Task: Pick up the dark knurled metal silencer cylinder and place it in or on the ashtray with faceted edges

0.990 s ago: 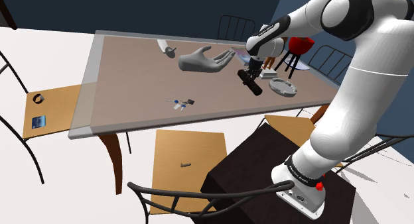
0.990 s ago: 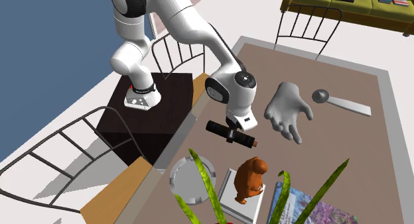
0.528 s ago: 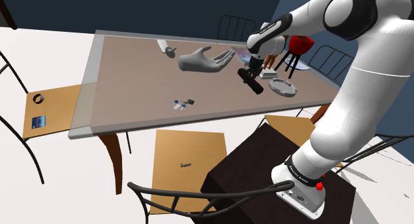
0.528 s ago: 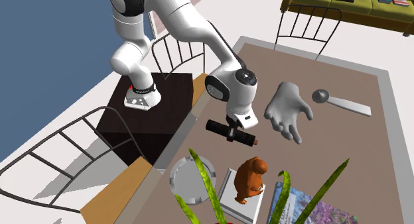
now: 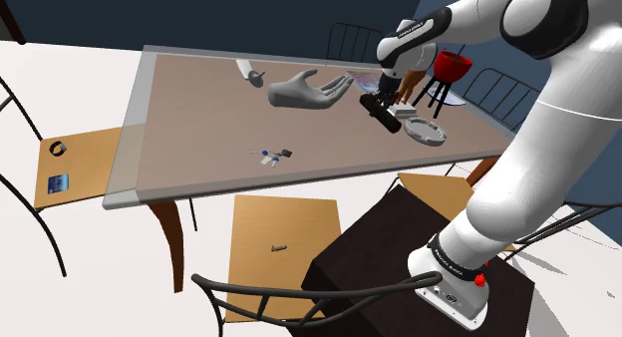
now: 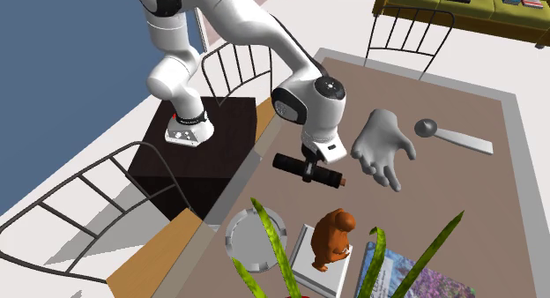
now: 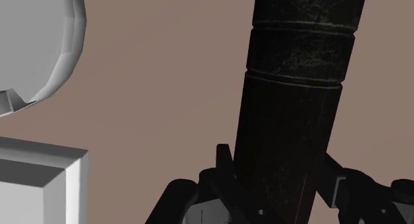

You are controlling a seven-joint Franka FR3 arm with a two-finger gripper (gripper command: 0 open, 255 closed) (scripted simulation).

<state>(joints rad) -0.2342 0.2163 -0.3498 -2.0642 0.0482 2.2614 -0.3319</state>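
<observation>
Silencer cylinder (image 6: 289,165): dark, ringed with fine grooves, carried in the air above the brown table (image 5: 199,116). It lies level, not upright. Its long axis runs crosswise to the fingers, with a stretch of barrel sticking out on each side of the grip.

Gripper (image 6: 309,170): black jaws pinch the cylinder near its middle. In the wrist view both fingers press against the barrel (image 7: 298,90) with no gap visible.

Ashtray (image 5: 414,136): grey, faceted rim, empty, resting on the table near the robot-side edge.
- Shoulder view: just to the right of the cylinder (image 5: 382,116) and a little lower. The near end of the barrel looks close to the rim, but not over the bowl.
- Second exterior view: the ashtray (image 6: 231,239) sits below and left of the cylinder, apart from it.
- Wrist view: a curved piece of its rim (image 7: 66,44) lies off to one side of the jaws, not under them.

Judgement: the carry is partly done. The load needs a short sideways shift toward the ashtray, then a lowering. Because the barrel is long, its ends may overhang the rim.

Around: a white block (image 6: 304,257) with a brown figurine (image 6: 333,236) on it stands just beside the ashtray. A grey hand model (image 5: 304,89) lies farther out on the table.
</observation>
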